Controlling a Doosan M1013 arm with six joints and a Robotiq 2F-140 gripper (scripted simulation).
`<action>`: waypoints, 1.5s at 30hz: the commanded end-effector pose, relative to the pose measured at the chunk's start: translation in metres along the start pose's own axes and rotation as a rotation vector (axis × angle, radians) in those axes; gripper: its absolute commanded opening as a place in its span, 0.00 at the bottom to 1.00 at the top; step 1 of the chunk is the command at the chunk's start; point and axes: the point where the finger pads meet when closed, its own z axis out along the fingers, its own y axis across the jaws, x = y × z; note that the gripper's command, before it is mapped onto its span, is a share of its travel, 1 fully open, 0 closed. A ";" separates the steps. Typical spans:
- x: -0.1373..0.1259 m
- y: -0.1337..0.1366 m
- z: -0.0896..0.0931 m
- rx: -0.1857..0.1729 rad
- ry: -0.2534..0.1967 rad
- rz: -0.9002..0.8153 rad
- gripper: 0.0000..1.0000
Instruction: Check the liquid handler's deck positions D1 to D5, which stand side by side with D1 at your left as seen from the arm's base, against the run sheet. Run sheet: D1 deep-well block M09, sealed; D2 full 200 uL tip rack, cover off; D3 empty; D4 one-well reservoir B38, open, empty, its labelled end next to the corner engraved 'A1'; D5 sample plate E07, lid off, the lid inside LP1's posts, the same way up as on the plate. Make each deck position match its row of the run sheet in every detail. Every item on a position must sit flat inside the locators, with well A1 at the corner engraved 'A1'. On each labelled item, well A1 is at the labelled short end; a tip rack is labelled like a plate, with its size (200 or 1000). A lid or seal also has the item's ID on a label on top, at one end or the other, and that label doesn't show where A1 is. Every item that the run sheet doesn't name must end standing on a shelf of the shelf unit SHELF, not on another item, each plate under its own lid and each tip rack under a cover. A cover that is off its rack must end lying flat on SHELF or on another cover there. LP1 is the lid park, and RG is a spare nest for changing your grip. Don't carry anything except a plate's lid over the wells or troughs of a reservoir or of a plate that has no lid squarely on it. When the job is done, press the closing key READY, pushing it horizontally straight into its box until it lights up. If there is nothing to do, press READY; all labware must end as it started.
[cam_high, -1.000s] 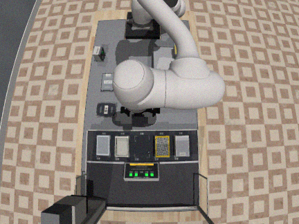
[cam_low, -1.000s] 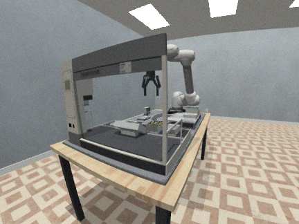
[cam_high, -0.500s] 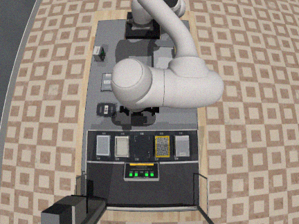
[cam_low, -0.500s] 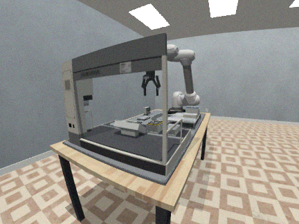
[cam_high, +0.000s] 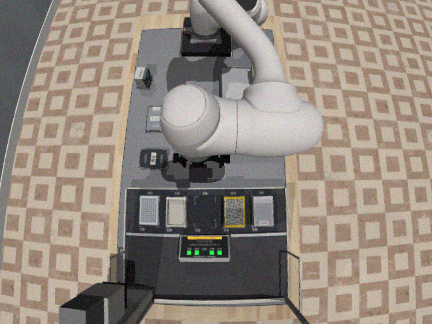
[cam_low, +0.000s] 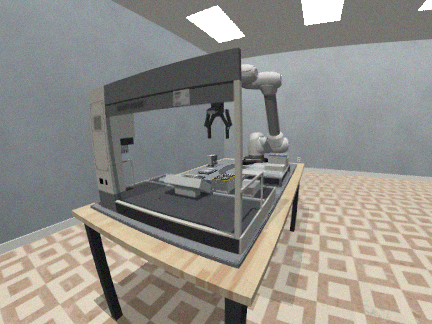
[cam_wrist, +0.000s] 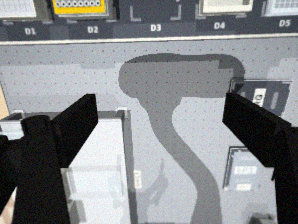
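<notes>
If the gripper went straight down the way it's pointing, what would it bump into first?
Probably the bare grey work surface. The open gripper points straight down between its fingers, holding nothing; the clear shelf unit sits just beside that line.

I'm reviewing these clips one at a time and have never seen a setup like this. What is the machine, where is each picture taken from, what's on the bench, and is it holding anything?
It is a single white robot arm bolted to a bench, ending in a black two-fingered gripper.

One picture looks straight down from above, one looks from across the room, and one comes from a camera on the arm's wrist, looking past its own fingers.

On the bench stands a lab machine with a row of five labelled slots. In the wrist view, the slot marked D1 holds a white plate, D2 a yellow-framed tip rack, D3 holds nothing, D4 a pale tray and D5 another plate. Nearer the arm lie a dark nest and a small grey labelled piece.

The gripper hangs above the bench, fingers spread, holding nothing.
</notes>
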 end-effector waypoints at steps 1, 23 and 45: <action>0.000 0.002 -0.005 -0.003 0.008 -0.003 0.79; 0.000 0.049 -0.002 -0.004 0.008 -0.018 0.79; 0.001 0.107 -0.001 -0.004 0.002 -0.017 0.79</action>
